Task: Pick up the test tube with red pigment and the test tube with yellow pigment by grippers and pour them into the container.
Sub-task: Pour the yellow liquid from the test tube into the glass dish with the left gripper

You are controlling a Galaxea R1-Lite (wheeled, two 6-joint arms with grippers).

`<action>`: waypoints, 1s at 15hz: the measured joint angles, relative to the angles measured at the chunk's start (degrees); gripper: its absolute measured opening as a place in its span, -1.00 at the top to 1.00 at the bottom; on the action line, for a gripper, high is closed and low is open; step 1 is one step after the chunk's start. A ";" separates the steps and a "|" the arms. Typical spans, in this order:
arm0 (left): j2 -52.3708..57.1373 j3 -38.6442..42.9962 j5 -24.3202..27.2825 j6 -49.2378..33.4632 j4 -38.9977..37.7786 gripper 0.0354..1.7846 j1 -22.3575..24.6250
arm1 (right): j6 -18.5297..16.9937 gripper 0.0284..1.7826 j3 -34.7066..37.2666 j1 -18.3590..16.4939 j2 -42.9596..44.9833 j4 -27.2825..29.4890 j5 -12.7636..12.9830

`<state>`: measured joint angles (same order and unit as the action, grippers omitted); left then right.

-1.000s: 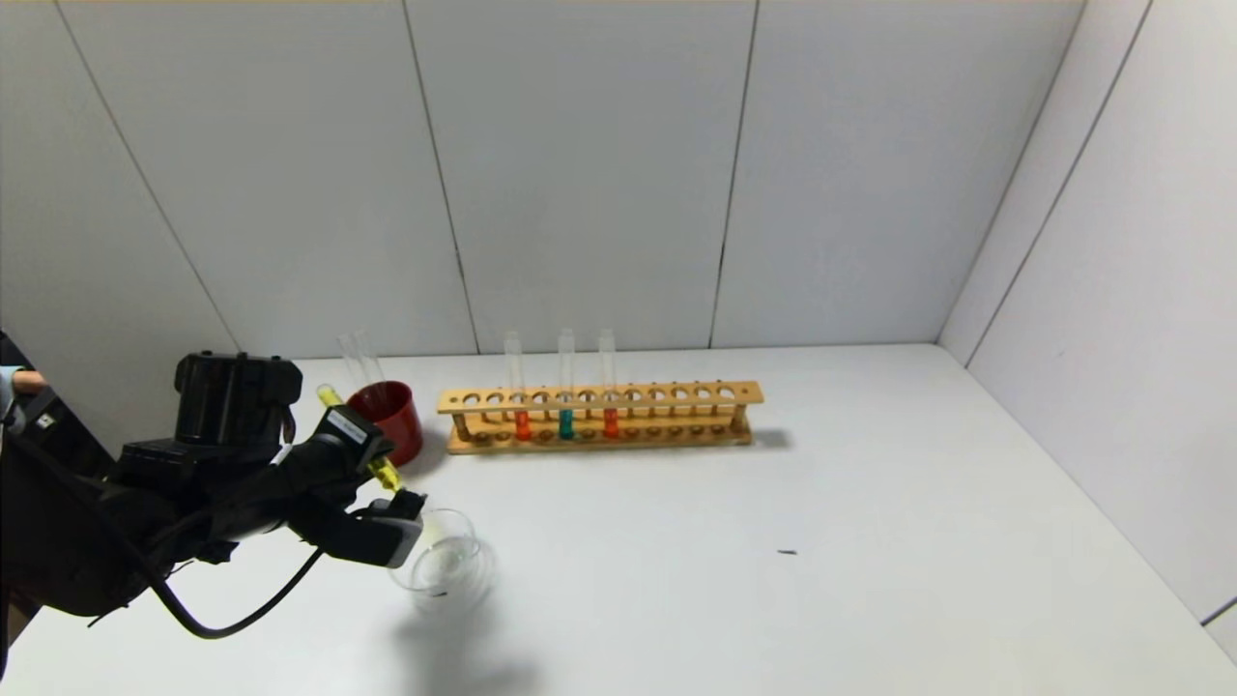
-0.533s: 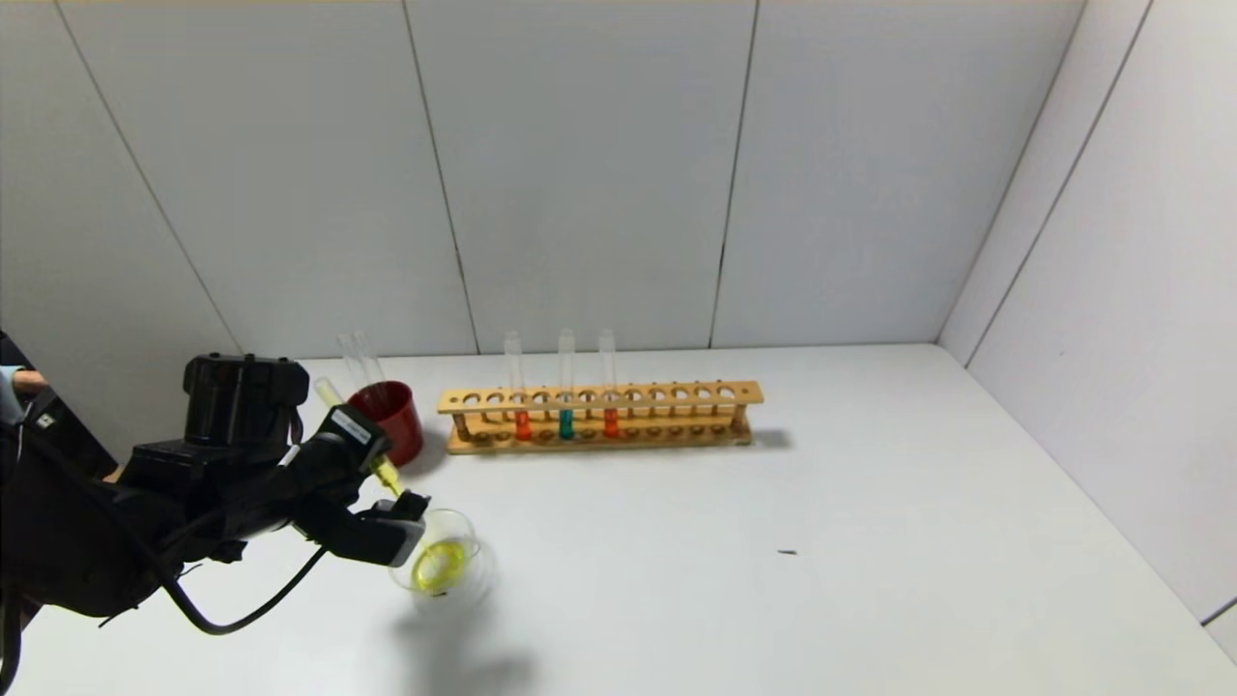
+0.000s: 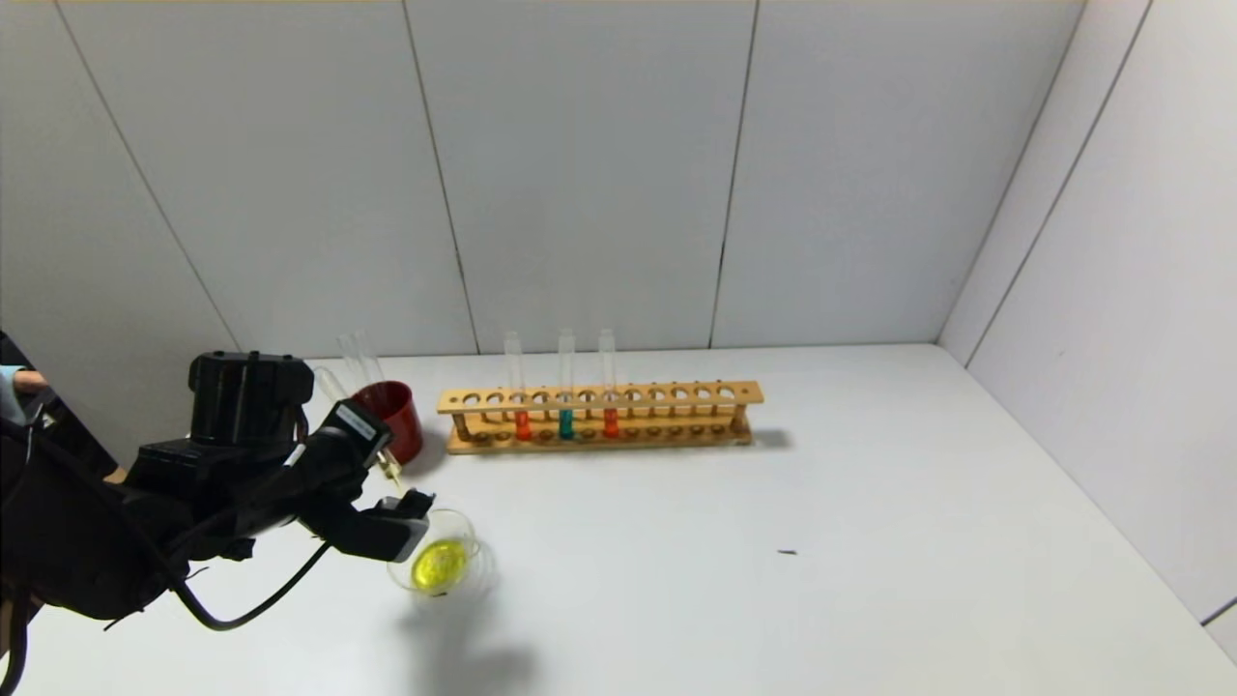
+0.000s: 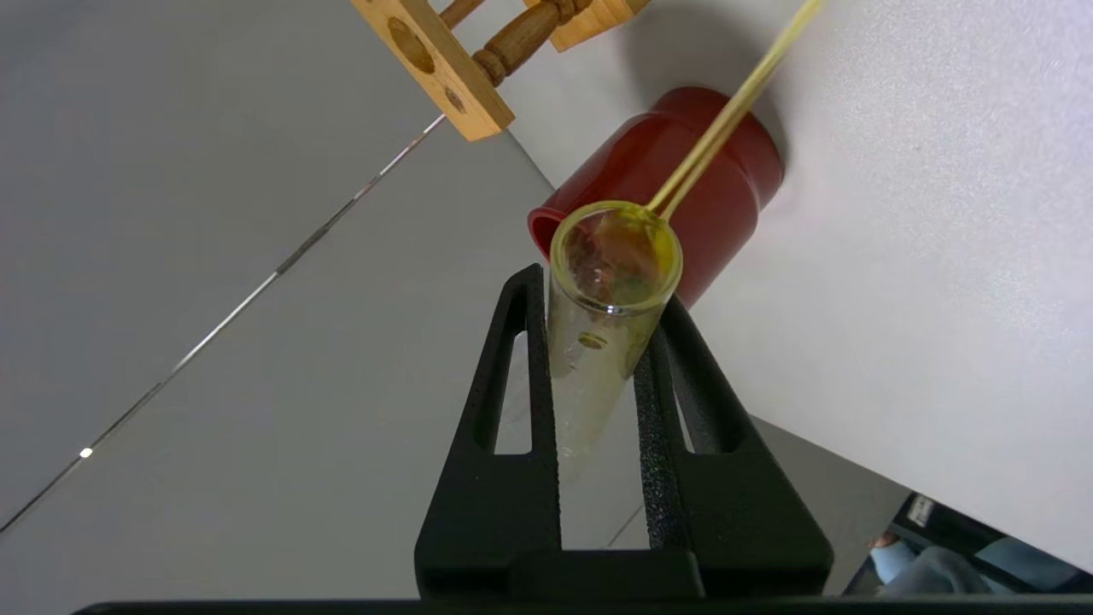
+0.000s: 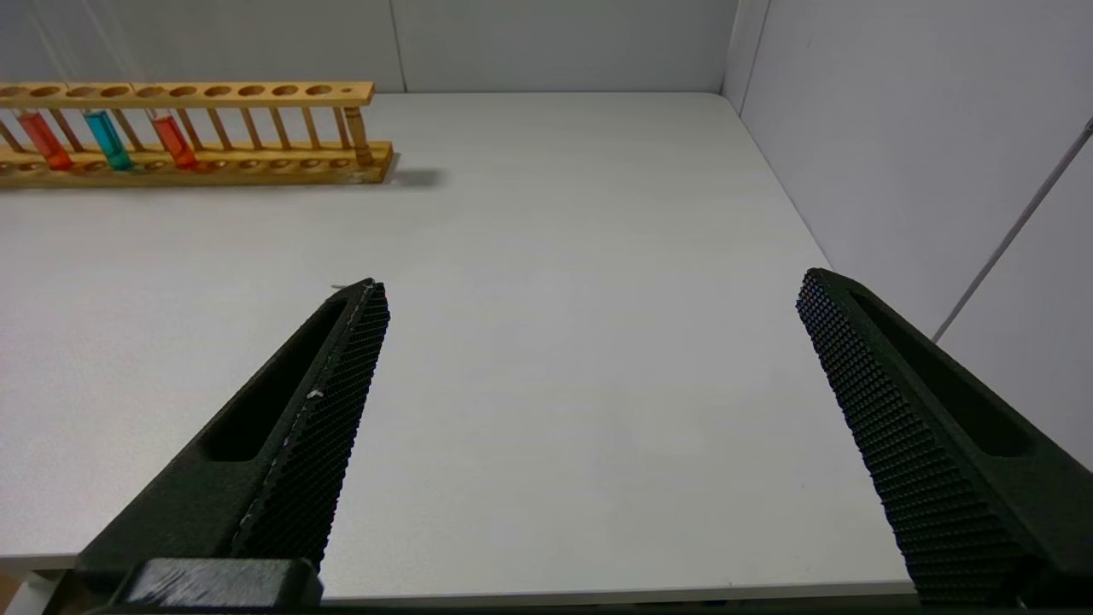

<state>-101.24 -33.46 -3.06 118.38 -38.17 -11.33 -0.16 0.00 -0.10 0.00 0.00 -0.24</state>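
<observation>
Nearest, on the left of the table point(image 3: 870, 541), sits the container point(image 3: 440, 565), a low clear glass dish with a pool of yellow at its bottom. Just over its left rim hangs the left gripper point(image 3: 391, 507), clamped on the test tube with yellow pigment point(image 4: 610, 333). The tube is tipped mouth-down toward the dish, and a thin yellow stream runs from its lip in the left wrist view. Only a yellow film shows on the glass there, so the tube looks almost empty. This is the pouring step for the yellow.

Just behind the gripper stands a dark red cup point(image 3: 391, 420). Farther back and to the right is a wooden rack point(image 3: 599, 416) with two red tubes and a teal one standing in it. One test tube with red pigment point(image 3: 522, 423) is at the rack's left.

The right gripper point(image 5: 589, 410) is spread wide, holding nothing, over bare table on the right.

Next, I think the yellow tube must be tipped back up and put away, then a red tube lifted straight out of the rack.
</observation>
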 joint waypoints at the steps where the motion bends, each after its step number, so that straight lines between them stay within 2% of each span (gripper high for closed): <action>1: 0.06 0.00 0.01 0.72 0.00 0.68 -0.11 | 0.00 -0.96 0.00 0.00 0.00 0.00 0.00; 6: 1.16 0.11 0.01 4.00 0.00 0.68 -0.41 | -0.05 -0.96 0.00 0.00 0.00 0.00 0.02; 10: 2.55 0.61 0.17 1.62 -0.04 0.68 -1.12 | -0.02 -0.96 0.00 0.00 0.00 0.00 0.00; 12: 4.41 1.44 0.12 -5.42 0.00 0.68 -1.24 | -0.02 -0.96 0.00 0.00 0.00 0.00 0.00; 15: 9.24 2.38 -0.52 -25.86 -0.06 0.68 -1.32 | -0.02 -0.96 0.00 0.00 0.00 0.00 0.00</action>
<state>-92.00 -31.09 -3.58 92.53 -38.23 -12.64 -0.18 0.00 -0.10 0.00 0.00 -0.24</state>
